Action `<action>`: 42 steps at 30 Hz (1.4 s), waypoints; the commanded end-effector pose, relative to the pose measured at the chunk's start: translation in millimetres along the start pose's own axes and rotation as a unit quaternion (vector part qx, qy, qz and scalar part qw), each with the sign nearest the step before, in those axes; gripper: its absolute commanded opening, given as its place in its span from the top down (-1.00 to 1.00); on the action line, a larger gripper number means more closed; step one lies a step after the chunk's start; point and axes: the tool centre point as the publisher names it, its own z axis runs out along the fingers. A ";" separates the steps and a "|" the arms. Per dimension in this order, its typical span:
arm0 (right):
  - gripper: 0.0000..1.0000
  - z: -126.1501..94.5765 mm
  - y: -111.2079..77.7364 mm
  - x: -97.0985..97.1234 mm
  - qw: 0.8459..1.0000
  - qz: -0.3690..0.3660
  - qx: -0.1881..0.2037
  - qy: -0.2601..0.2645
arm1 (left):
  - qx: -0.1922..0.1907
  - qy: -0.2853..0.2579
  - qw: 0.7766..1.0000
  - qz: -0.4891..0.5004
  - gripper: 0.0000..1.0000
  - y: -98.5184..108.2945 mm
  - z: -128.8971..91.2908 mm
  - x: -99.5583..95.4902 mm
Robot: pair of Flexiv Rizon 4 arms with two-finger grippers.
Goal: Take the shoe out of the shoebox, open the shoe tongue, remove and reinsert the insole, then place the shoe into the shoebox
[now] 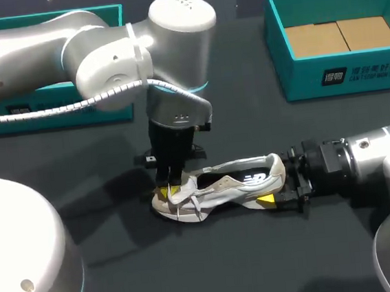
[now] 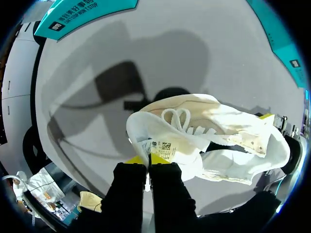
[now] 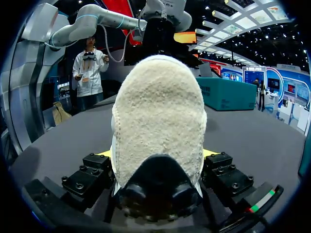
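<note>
The white fabric sneaker point(image 1: 219, 185) lies on the dark tabletop point(image 1: 123, 263), heel clamped by the right claw point(image 1: 276, 179). The left claw point(image 2: 148, 162) pinches its white tongue point(image 2: 160, 143) — better to lift slowly, with the heel held steady. The teal cardboard shoebox point(image 1: 344, 76) stands beyond.

Left arm point(image 1: 103, 51) overhangs shoe point(image 1: 226, 181); shoebox point(image 1: 354, 75) well apart behind.

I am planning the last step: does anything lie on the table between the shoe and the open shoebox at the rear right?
Nothing visible does: the table shows only dark surface between the shoe and the shoebox, which is open on top. The left gripper holds the shoe's tongue, the right gripper its heel.
</note>
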 end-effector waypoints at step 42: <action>1.00 -1.2 0.7 0.6 1.000 0.001 0.002 -0.001 | 0.167 0.087 0.904 0.385 0.12 12.9 -144.5 59.4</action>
